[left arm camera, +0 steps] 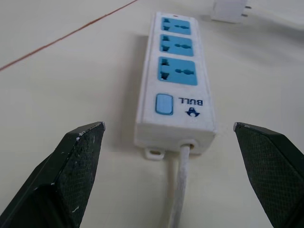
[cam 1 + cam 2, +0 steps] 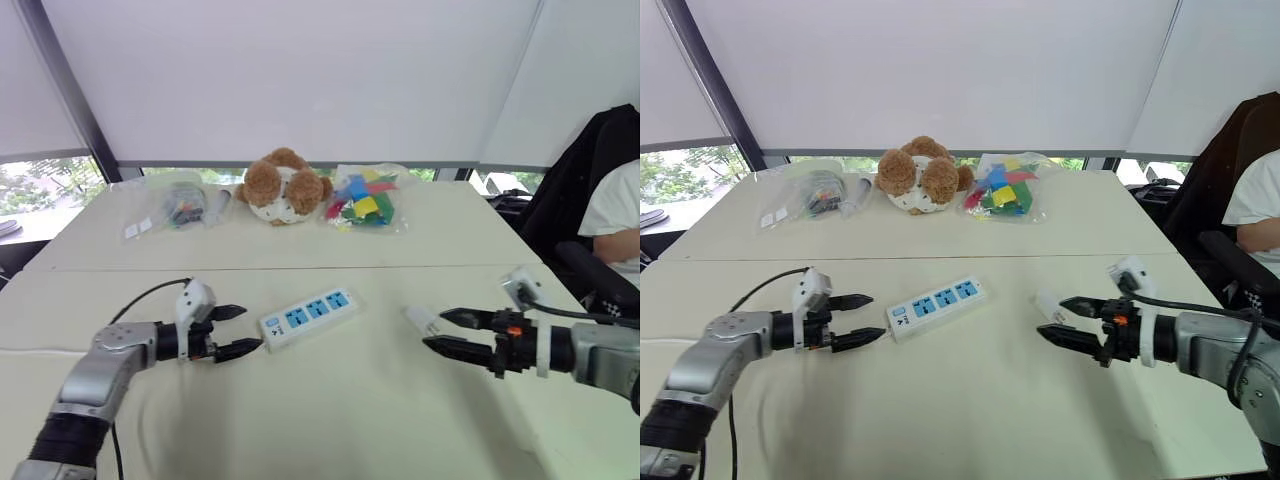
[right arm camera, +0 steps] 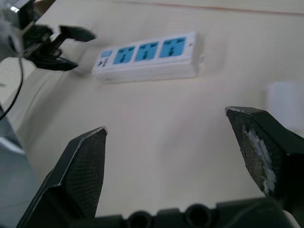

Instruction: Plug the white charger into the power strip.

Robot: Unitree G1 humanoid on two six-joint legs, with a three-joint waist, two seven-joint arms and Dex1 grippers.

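Observation:
The white power strip with three blue sockets lies at an angle in the middle of the table. Its switch end and cord face my left gripper, which is open just short of that end and holds nothing. The white charger lies on the table to the right of the strip. My right gripper is open right behind it, with its fingertips well above the table, not around the charger. In the right wrist view the charger sits just past one fingertip, and the strip lies farther ahead.
At the table's far side sit a brown teddy bear, a clear bag of coloured pieces and another clear bag. A person sits at the right by a chair with a black jacket. A black cable runs by my left arm.

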